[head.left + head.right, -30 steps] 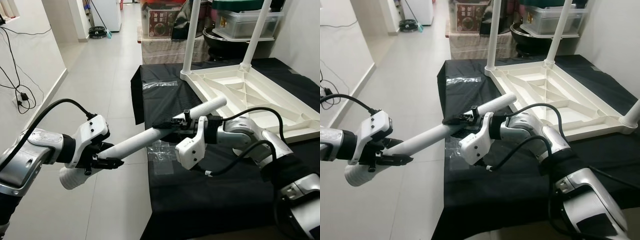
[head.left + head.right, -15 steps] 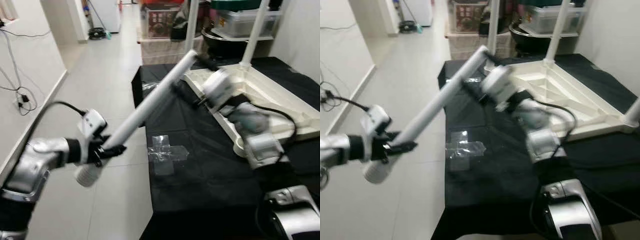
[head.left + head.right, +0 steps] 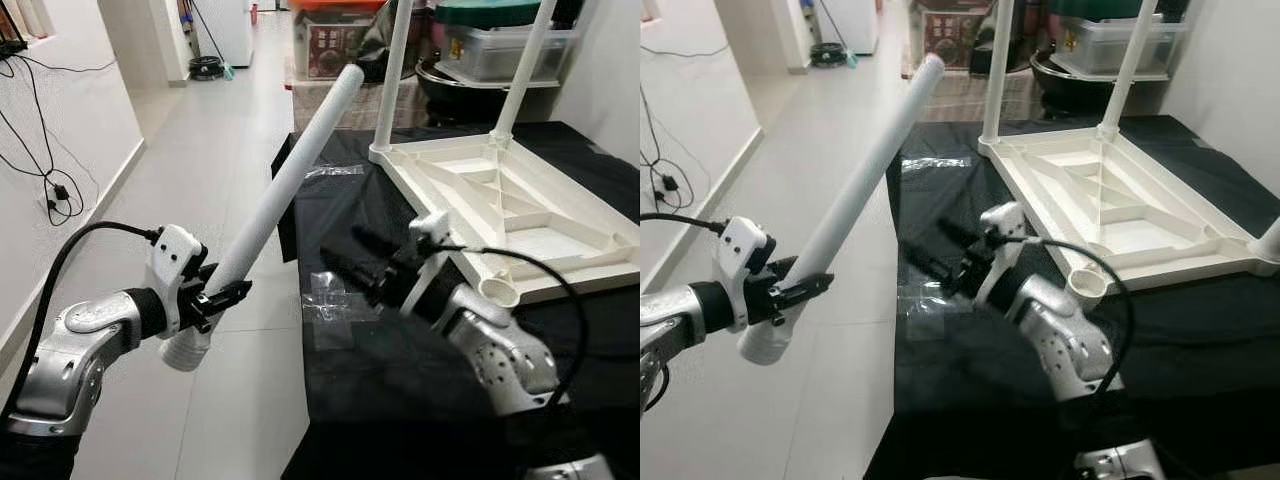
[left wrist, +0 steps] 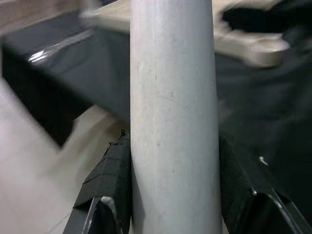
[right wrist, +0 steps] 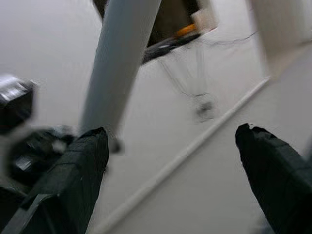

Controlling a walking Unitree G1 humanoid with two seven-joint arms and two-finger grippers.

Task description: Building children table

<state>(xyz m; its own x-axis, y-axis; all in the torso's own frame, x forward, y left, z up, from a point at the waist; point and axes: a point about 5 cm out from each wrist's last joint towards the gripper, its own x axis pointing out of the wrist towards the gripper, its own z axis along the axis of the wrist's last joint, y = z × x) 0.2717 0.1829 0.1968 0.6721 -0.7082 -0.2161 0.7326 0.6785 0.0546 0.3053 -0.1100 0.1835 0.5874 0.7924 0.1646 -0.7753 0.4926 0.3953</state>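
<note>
A long white table leg [image 3: 280, 190] slants up from my left gripper [image 3: 225, 295], which is shut on it near its thick lower end, out over the floor left of the black cloth. In the left wrist view the leg [image 4: 170, 122] sits between both pads [image 4: 114, 180]. My right gripper [image 3: 340, 248] hangs open above the cloth, its fingers pointing toward the leg and holding nothing. Its wrist view has the leg [image 5: 119, 63] beyond the spread fingers [image 5: 73, 165]. The white tabletop [image 3: 500, 190] lies upside down with two legs [image 3: 395, 70] standing at its far corners and a bare socket [image 3: 497, 292] at a near corner.
A black cloth [image 3: 400, 400] covers the low work surface, with strips of clear tape stuck on it. Storage boxes [image 3: 500, 40] and clutter stand behind. Tiled floor [image 3: 200, 150] runs along the left, with cables [image 3: 50, 190] on the wall.
My right gripper has let go of the leg and moved clear of it, open. My left arm has tilted the leg up much steeper.
</note>
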